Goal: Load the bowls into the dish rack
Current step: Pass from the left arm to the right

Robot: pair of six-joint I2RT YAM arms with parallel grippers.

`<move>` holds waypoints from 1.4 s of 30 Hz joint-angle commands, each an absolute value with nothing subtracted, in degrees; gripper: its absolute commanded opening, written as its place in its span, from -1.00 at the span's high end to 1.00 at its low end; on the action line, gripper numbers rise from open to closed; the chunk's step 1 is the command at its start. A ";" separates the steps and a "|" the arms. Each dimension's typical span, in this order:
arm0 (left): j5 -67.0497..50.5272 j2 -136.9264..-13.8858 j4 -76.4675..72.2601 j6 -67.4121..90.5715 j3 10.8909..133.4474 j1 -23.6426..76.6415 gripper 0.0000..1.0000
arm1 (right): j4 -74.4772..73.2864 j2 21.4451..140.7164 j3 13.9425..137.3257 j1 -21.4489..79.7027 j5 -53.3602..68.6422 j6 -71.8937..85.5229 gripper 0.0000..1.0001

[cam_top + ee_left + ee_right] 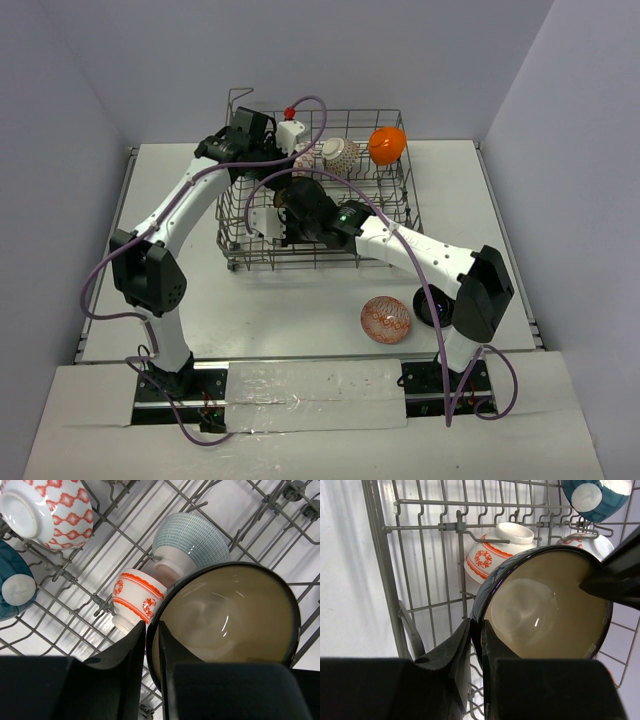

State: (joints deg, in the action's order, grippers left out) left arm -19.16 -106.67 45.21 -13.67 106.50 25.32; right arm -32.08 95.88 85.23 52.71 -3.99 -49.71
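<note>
Above the dish rack (250, 240), my right gripper (475, 640) pinches the black bowl (545, 610) by its rim at 8 o'clock, my left gripper (151, 630) at 3, probably steadying its tilt for the tines.

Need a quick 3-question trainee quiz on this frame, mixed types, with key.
1. True or false: the left jaws and the right jaws clamp the rim of the same black bowl.
2. Which bowl sits in full view on the table, outside the dish rack? A) teal bowl B) orange-patterned bowl C) plain white bowl
3. Fill in: the black bowl's inside is ___ in colour.

Key: 1 true; 2 B; 3 tan.
</note>
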 commanded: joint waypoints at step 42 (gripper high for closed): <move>-8.97 -104.33 46.15 -13.01 110.13 23.20 0.20 | -25.66 94.48 87.45 51.07 -4.13 -50.10 1.00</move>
